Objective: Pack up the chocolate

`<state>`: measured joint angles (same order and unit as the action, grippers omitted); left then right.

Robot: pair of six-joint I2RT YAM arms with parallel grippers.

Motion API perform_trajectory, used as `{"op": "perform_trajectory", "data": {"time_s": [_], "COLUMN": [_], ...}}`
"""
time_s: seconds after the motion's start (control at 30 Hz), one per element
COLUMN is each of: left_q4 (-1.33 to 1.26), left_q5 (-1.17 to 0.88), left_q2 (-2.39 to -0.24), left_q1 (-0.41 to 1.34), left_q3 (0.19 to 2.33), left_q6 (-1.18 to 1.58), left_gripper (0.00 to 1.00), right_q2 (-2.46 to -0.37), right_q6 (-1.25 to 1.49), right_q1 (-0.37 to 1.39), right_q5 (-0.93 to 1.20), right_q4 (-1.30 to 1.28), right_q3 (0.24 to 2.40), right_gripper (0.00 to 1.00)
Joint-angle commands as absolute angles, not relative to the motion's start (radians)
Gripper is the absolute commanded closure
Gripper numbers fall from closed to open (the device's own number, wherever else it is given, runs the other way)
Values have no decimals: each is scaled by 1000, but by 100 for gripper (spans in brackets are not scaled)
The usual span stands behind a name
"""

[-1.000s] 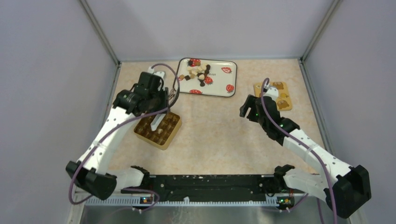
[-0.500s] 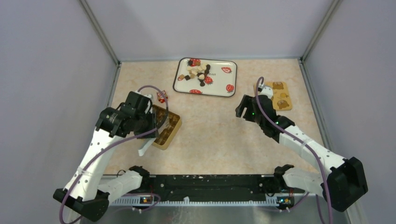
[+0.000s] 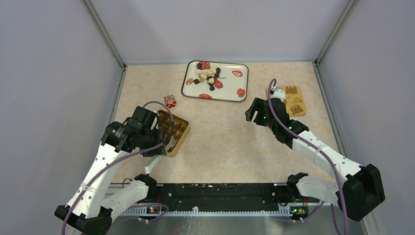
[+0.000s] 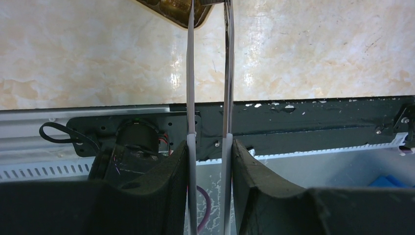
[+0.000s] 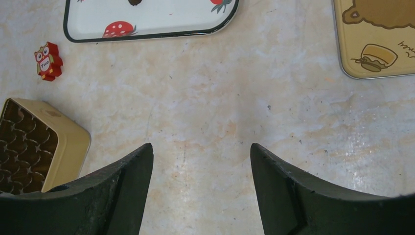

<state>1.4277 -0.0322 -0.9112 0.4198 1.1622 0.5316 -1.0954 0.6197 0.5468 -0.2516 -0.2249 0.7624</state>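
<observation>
From where I stand, the packing has hardly begun. The chocolate [image 3: 208, 78] lies heaped on the strawberry-print tray [image 3: 228, 86] at 12 o'clock on the tabletop [image 3: 220, 137], dark, tan and cream pieces all jumbled together. The gold box [image 3: 180, 131] sits at 9 o'clock. The part of its moulded brown insert that shows in the right wrist view looks unfilled, though the left arm hides the rest.

The left pincer [image 4: 209, 147] is clamped narrow on a pair of white tweezers [image 4: 191, 73]. Their tips run out of view beside the box corner, so I cannot tell whether they carry a piece. The right pincer [image 5: 200, 152] hangs wide and empty near the yellow bear lid.

The yellow bear lid [image 3: 293, 101] lies apart at 2 o'clock, and a small red owl figure [image 3: 170, 101] at 10 o'clock. I judge that nearly every piece remains to be moved, then the lid fitted.
</observation>
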Motion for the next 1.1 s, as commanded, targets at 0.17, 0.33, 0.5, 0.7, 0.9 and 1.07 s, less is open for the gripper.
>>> {"op": "perform_trajectory", "data": {"time_s": [0.17,0.33,0.5,0.7,0.9,1.07], "left_q4": [1417,1416,1415,1414,1414,1414], "left_q5": [53,78,58,37,43,33], "left_q2": [-867,-880,-881,-882,-889,-906], "left_q1": [423,423,423,423,423,423], "left_q3": [1122,1122,1100,1086,1101,1107], "left_q6": [584,587,574,569,572,571], "left_gripper": [78,77,77,69,54,50], "right_q2": [-1110,-1110,-1109,-1114,-1114,-1111], "right_q6": [610,613,615,620,622,622], "right_q1": [545,545,545,545,545,545], "right_q5": [-241,-240,-242,-233,-234,-236], "right_q4": [-189,-184,-185,-179,-177,-179], "right_q3": [810,809,805,805,802,798], "right_gripper": [29,29,29,29,29,29]}}
